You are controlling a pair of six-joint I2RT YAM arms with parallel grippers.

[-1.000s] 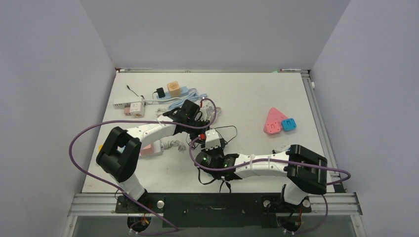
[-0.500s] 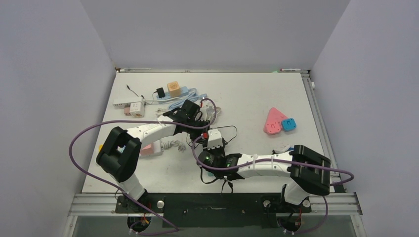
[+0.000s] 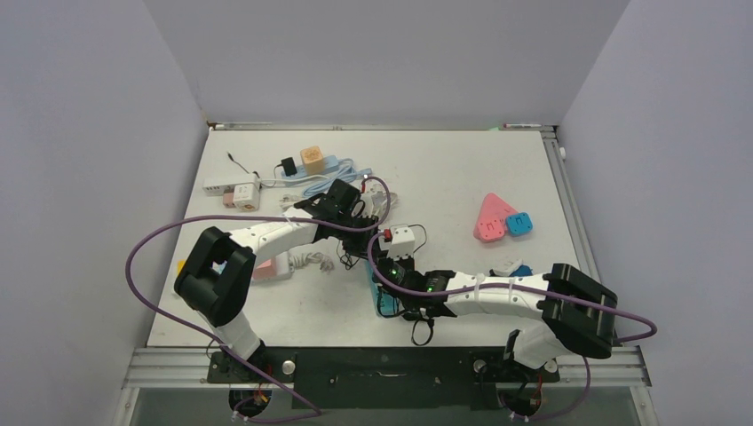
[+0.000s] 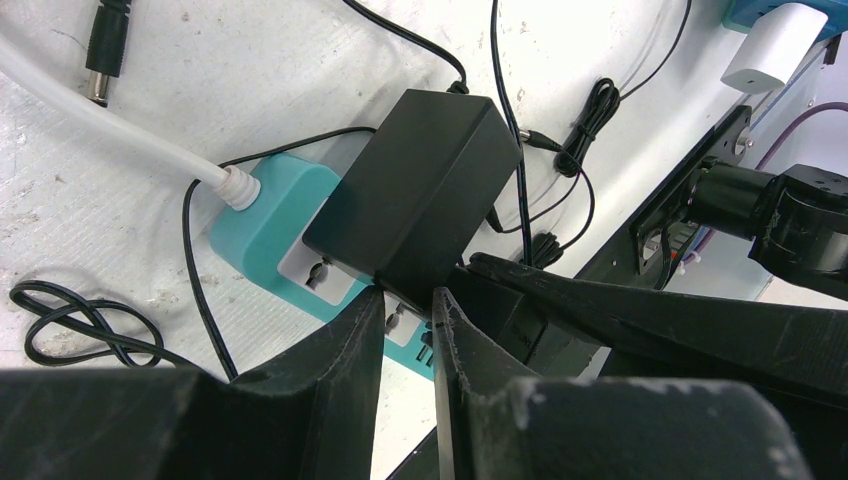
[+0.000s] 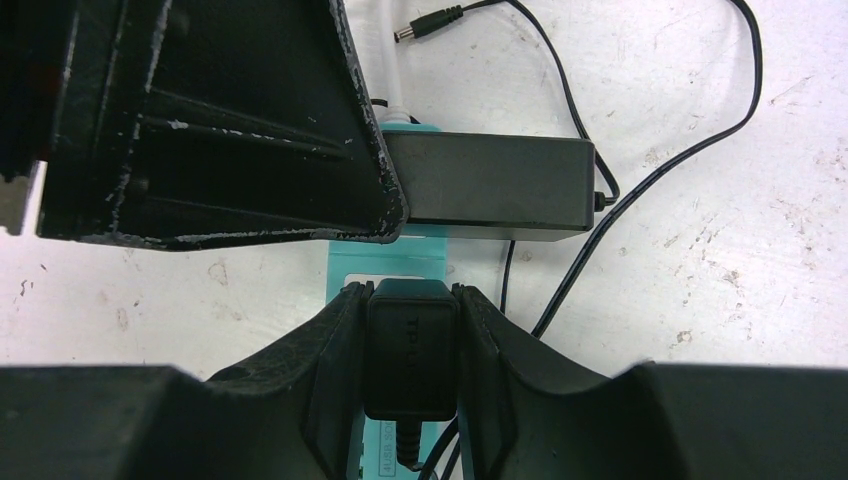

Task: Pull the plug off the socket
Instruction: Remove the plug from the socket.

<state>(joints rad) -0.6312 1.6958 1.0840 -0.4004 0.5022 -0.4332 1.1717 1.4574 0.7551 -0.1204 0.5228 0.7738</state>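
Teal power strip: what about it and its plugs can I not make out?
- Left wrist view: the black adapter covers the middle sockets of the power strip; the left hand hides its near end.
- Right wrist view: the pins of the small plug are hidden inside the right hand, so seated or out is unclear.
- Top external view: both hands cover most of the strip.

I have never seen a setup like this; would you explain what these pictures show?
Two robot arms are bolted at the near edge of a table. One picture looks down from above; the other two come from a camera on each wrist. A pink socket block and loose black cables lie around. The right arm has its jaws shut on a small black plug sitting on a teal power strip. The left arm has its jaws closed beside a big black adapter on that strip.
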